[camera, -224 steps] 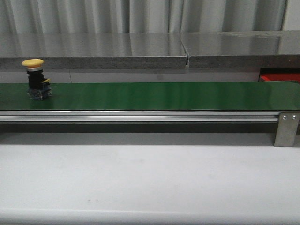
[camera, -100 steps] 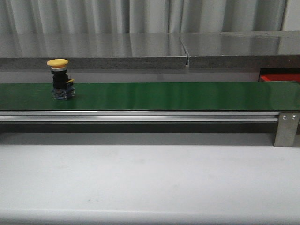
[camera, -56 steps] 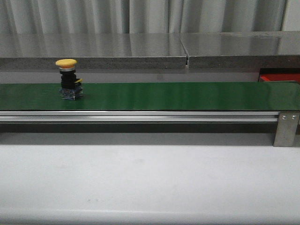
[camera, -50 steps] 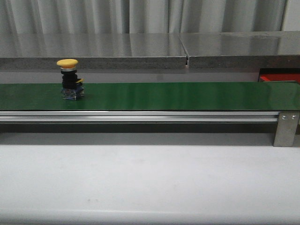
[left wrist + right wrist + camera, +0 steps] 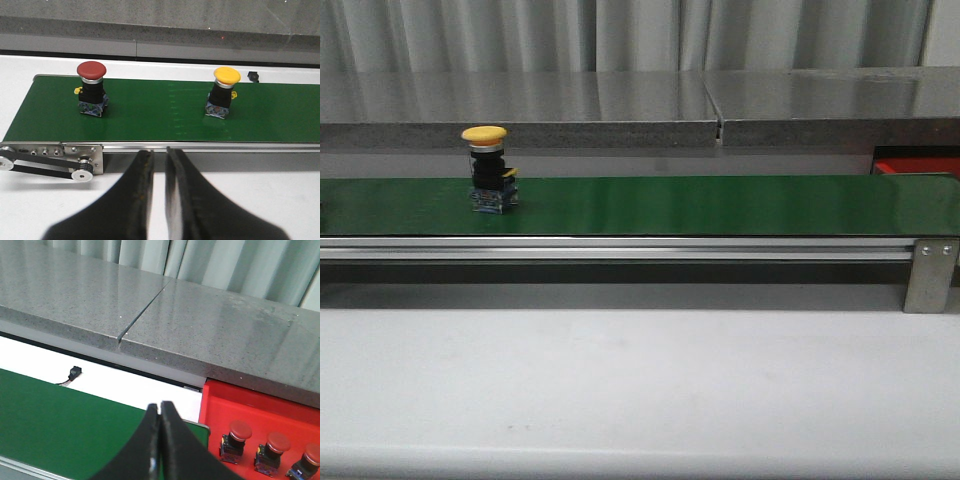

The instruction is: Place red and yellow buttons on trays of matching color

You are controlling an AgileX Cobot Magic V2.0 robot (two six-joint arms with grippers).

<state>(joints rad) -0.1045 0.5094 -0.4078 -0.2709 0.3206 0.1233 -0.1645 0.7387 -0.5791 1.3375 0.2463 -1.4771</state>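
A yellow button [image 5: 485, 170] stands upright on the green belt [image 5: 700, 205], left of its middle. In the left wrist view the same yellow button [image 5: 222, 92] is on the belt, and a red button [image 5: 91, 95] stands near the belt's roller end. My left gripper [image 5: 159, 151] hovers over the white table in front of the belt, its fingers a narrow gap apart with nothing between them. My right gripper [image 5: 160, 406] is shut and empty over the belt's other end. Beside it lies the red tray [image 5: 220, 400], which holds three red buttons [image 5: 235, 439]. No yellow tray is in view.
The belt's aluminium rail [image 5: 620, 248] and end bracket [image 5: 932, 275] run along the near side. A grey stone ledge [image 5: 620, 125] stands behind it. The red tray's edge [image 5: 918, 164] shows at the far right. A small black connector [image 5: 253, 76] lies behind the belt.
The yellow button has travelled steadily to the right along the belt. The edge of the red button has come into the front view at the far left.
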